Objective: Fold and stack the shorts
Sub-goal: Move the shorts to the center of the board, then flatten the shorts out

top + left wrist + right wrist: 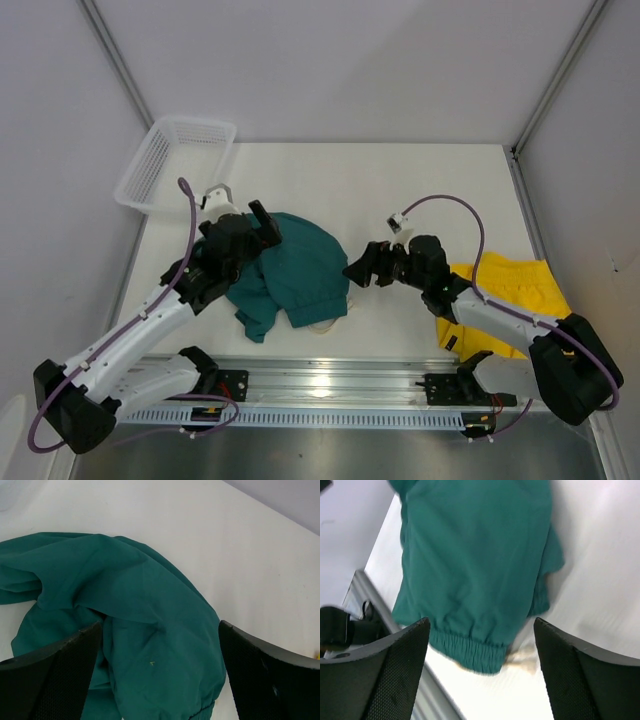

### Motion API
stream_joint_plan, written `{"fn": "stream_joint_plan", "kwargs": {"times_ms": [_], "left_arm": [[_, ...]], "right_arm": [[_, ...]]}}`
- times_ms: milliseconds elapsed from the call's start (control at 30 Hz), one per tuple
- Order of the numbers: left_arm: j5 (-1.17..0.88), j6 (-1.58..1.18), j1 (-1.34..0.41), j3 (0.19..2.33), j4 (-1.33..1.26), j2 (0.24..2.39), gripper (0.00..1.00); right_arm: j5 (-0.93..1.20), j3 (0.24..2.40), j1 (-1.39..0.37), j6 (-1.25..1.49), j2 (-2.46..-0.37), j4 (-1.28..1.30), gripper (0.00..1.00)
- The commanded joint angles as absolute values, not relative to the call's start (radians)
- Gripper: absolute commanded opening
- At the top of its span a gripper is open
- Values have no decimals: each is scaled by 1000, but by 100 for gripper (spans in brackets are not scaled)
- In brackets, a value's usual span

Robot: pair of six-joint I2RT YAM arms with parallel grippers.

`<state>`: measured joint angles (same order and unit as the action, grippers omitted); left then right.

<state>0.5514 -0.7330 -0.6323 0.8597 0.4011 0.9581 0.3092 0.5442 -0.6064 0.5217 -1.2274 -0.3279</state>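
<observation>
Black, dimple-textured fingers fill the lower corners of the left wrist view. The left gripper stands spread wide, pinching nothing, over the dark teal-green fabric shorts. The right gripper is likewise spread and empty, and the teal pair's gathered elastic waistband sits between its fingers at the bottom of that view, with a pale drawstring poking out beside it.

In the overhead view the teal pair lies bunched at the middle of the white table, with rumpled folds rather than a flat layer. The bright yellow fabric shorts lie at lower right, partly under the right arm and well apart from the teal pair. The white plastic mesh basket sits at upper left.

Folding of the teal pair looks to be the step in hand, and stacking is not yet begun. The next move probably calls for both grippers to close on opposite edges, the right one at the waistband, to pull the cloth flat.
</observation>
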Motion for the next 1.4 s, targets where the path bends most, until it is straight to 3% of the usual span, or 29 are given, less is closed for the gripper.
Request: {"fn": "stream_joint_plan", "kwargs": {"times_ms": [0, 233, 600, 900, 967, 1000, 1033, 1233, 1367], "left_arm": [[502, -696, -627, 864, 365, 908, 99], [442, -657, -629, 879, 411, 877, 99], [462, -618, -627, 877, 500, 779, 99], [469, -609, -627, 867, 509, 761, 99], [460, -612, -627, 858, 502, 765, 99], [453, -612, -627, 857, 500, 768, 99], [433, -609, -629, 857, 496, 770, 99], [272, -508, -635, 865, 443, 792, 99], [230, -439, -727, 844, 352, 775, 99]], "right_arm": [[428, 457, -601, 563, -1183, -362, 84], [517, 384, -603, 604, -1227, -483, 70], [486, 433, -689, 644, -1492, -621, 65], [503, 472, -699, 672, -1568, -674, 51], [506, 532, -699, 651, -1540, -578, 32], [505, 567, -699, 637, -1526, -521, 6], [491, 607, -698, 621, -1513, -449, 0], [375, 882, -701, 588, -1330, -22, 0], [285, 1124, -701, 561, -1302, 286, 0]]}}
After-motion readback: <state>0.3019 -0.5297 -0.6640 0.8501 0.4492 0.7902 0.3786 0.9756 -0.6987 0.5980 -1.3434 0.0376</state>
